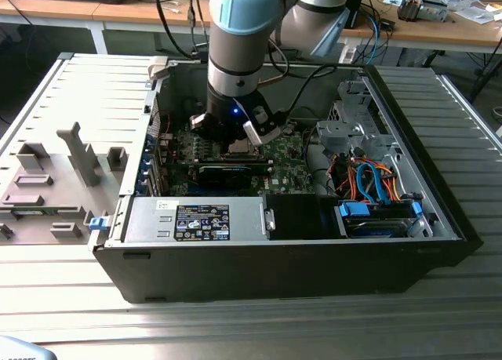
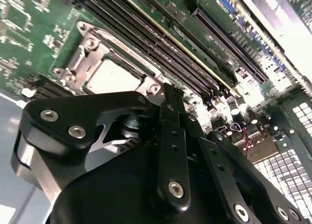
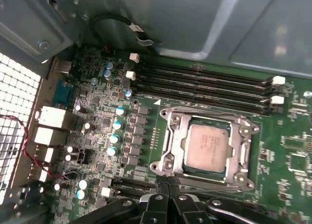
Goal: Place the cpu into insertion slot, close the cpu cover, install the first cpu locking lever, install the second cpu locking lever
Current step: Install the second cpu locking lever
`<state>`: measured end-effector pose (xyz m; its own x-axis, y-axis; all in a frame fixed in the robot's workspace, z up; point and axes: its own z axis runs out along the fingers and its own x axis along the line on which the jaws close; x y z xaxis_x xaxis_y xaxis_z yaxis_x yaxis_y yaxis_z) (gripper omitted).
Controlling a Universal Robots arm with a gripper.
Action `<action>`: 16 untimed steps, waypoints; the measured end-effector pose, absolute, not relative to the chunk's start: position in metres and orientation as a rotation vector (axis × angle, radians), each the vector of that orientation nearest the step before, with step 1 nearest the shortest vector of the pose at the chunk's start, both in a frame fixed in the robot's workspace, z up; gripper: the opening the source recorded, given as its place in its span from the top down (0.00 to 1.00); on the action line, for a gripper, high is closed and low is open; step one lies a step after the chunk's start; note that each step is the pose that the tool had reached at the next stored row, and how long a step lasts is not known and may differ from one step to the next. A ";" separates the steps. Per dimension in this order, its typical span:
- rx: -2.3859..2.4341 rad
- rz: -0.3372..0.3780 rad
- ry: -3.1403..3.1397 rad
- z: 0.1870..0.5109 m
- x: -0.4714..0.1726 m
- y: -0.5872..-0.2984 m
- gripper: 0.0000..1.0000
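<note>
Your gripper (image 3: 168,191) hangs low over the green motherboard (image 3: 292,165) inside the open computer case (image 1: 439,219), its fingers (image 3: 163,189) pressed together with nothing between them. Just ahead of the fingertips, the cpu (image 3: 208,146) already sits in the insertion slot (image 3: 170,158), silver top up, and the cpu cover (image 3: 243,153) lies flat around it. Beyond the slot, away from the fingers, run the long black memory slots (image 3: 204,85).
</note>
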<state>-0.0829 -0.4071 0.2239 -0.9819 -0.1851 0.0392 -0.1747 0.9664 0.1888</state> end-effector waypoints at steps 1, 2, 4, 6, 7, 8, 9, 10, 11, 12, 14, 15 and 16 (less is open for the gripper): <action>0.279 -0.286 -3.059 0.222 -0.084 -0.407 0.89; 0.278 -0.286 -3.059 0.220 -0.084 -0.407 0.89; 0.278 -0.286 -3.059 0.218 -0.085 -0.407 0.89; 0.278 -0.286 -3.059 0.217 -0.087 -0.407 0.89; 0.278 -0.286 -3.059 0.217 -0.089 -0.407 0.89; 0.278 -0.287 -3.059 0.217 -0.090 -0.407 0.89; 0.278 -0.287 -3.059 0.217 -0.091 -0.408 0.89; 0.278 -0.287 -3.059 0.217 -0.092 -0.409 0.89; 0.278 -0.287 -3.059 0.216 -0.092 -0.409 0.89; 0.278 -0.287 -3.059 0.215 -0.092 -0.410 0.89; 0.278 -0.287 -3.059 0.212 -0.092 -0.411 0.89; 0.278 -0.288 -3.059 0.211 -0.092 -0.411 0.89; 0.278 -0.290 -3.059 0.210 -0.092 -0.411 0.89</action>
<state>-0.0918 -0.4107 0.2102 -0.9822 -0.1839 0.0389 -0.1733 0.9662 0.1911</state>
